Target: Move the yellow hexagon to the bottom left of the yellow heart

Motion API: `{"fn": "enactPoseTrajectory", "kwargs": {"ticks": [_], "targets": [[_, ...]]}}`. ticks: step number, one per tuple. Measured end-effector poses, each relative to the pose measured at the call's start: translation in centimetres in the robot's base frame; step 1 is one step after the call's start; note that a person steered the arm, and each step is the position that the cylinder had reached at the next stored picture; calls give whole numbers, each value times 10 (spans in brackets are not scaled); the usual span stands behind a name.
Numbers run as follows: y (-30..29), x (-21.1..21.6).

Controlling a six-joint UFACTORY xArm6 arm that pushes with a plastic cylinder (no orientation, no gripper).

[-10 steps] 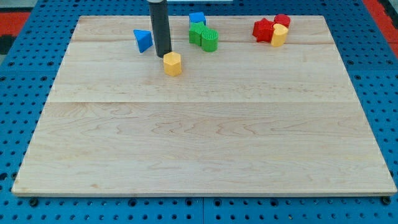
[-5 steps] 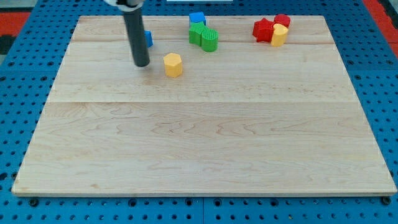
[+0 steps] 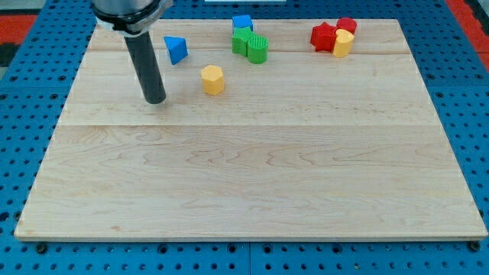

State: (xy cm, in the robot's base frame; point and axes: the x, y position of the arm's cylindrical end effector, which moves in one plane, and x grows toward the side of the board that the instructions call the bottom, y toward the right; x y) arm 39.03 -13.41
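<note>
A light wooden board is lying across a blue pegboard table, its near half bare. In the upper left of the frame the arm's dark rod is standing upright, my tip resting on the wood with no jaws to open or close and touching no block. The yellow hexagon is sitting to the tip's right and slightly farther back, clearly apart from it. Behind the rod, a blue triangle is lying near the board's far edge. At top centre, two green blocks, shapes hard to make out, are crowding together with a blue cube just behind them. At the upper right, the yellow heart is pressing against a red star-like block and another red block, well apart from the hexagon.
</note>
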Motion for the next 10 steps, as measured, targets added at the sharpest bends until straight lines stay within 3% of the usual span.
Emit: {"fn": "enactPoseTrajectory", "kwargs": {"ticks": [2,5,7,10], "targets": [[50,-42],[190,-35],[237,-4],[282,-64]]}}
